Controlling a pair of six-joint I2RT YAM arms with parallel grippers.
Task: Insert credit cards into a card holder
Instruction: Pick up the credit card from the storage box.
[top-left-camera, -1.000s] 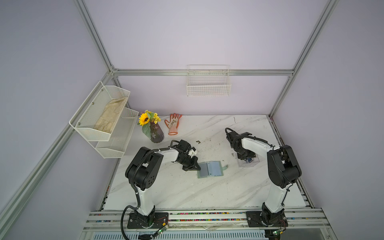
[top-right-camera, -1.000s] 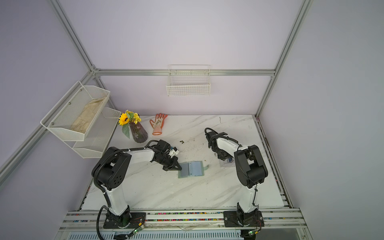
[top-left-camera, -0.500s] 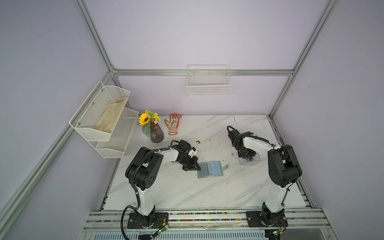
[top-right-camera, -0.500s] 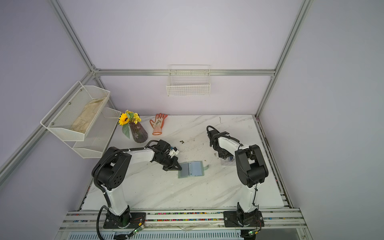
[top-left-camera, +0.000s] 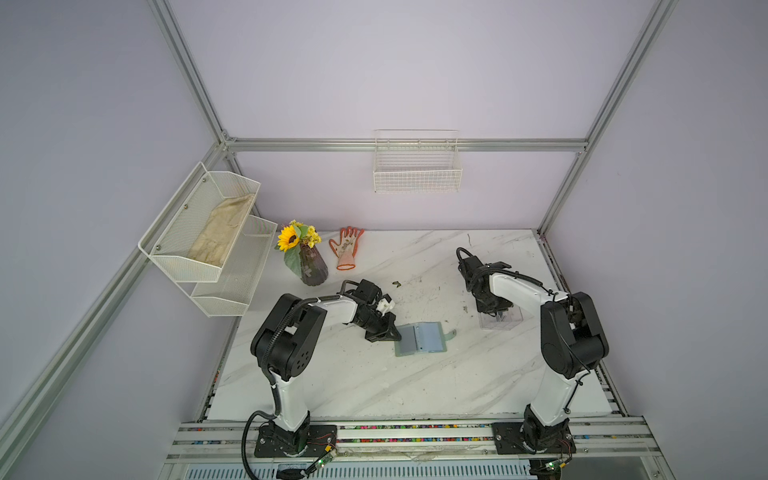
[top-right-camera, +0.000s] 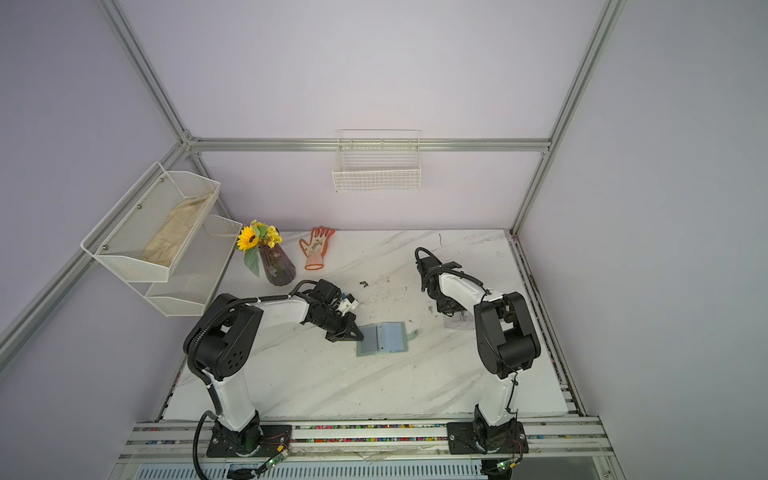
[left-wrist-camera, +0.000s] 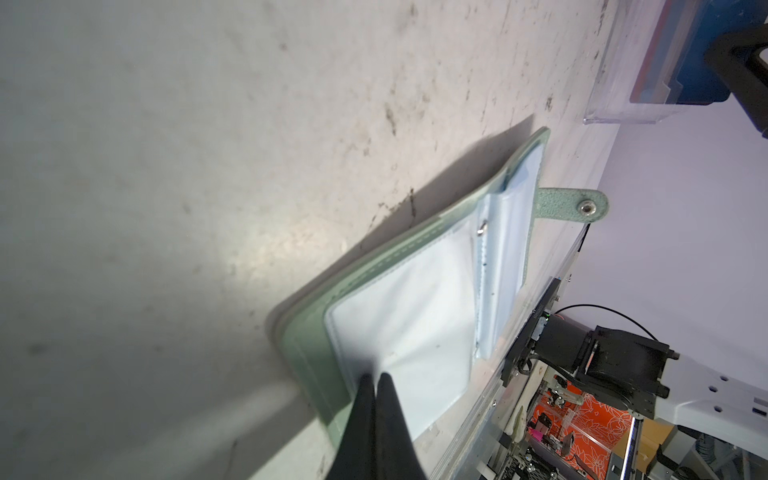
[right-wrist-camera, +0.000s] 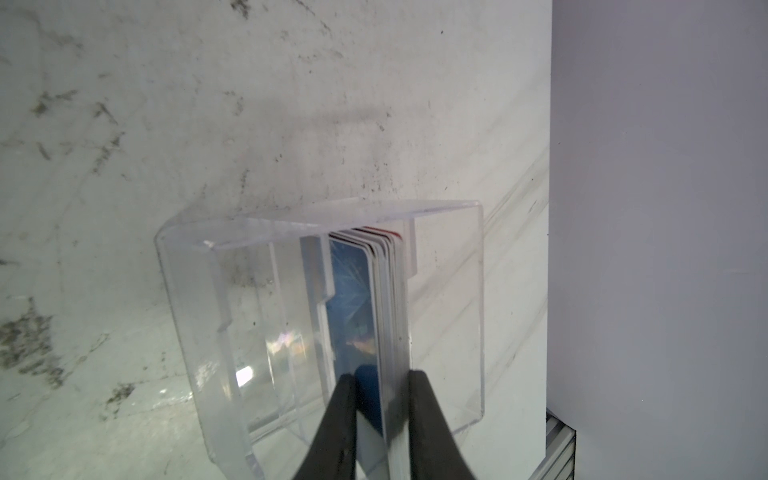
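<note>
Right gripper (right-wrist-camera: 382, 374) down inside the clear box (right-wrist-camera: 187, 311) at far right of the tabletop (top-left-camera: 374, 386). Its jaws stand on either side of the credit cards (right-wrist-camera: 386, 291), which sit on edge as a tight stack, blue face outermost, a red edge at the back. Jaws are close against the stack. They are pinching now, but I cannot tell how many cards lie between them.

Left gripper (left-wrist-camera: 376, 380) has its jaws together, tips pressed down on the left-hand clear sleeve (left-wrist-camera: 407, 316) of the card holder (top-left-camera: 419, 337).

Holder lies open and flat near mid-tabletop, sage cover down. Long axis runs left to right, spine near to far, and the snap tab (left-wrist-camera: 573, 205) pokes out toward the right.

Key relation: the holder lies left of the box and slightly nearer, well apart from it. The left arm is the one touching it, and I judge that arm to be pinning it. The right arm must carry the card leftward.

- Cards stand upright and the sleeves lie flat, so I expect a card must tip over before entry.
- Sleeve mouths are not readable from these views.
- Risk: lifting several cards at once.
</note>
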